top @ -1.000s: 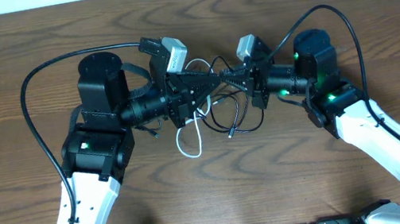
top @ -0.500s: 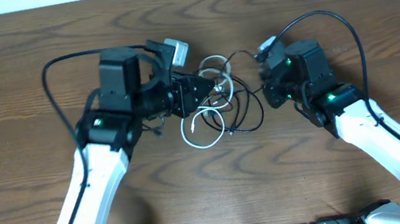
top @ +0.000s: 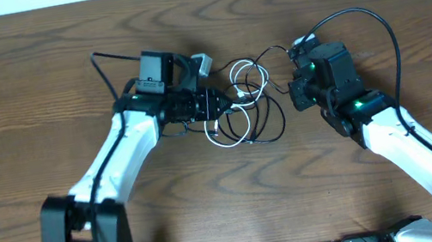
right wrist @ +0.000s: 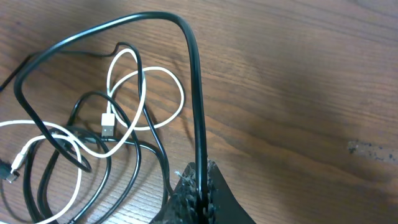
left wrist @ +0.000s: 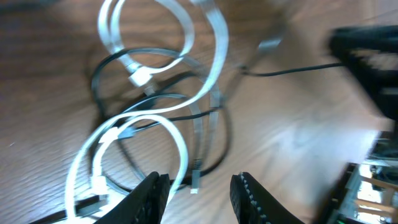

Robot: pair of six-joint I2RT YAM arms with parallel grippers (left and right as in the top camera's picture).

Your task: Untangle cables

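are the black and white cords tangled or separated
Tangled: loops of the white cord and black cord cross over and through each other in one pile.

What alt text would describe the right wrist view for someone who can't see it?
The right gripper pinches a black cord that arches up and left over a wooden table. Beyond it, more black cord lies tangled with loops of white cord.
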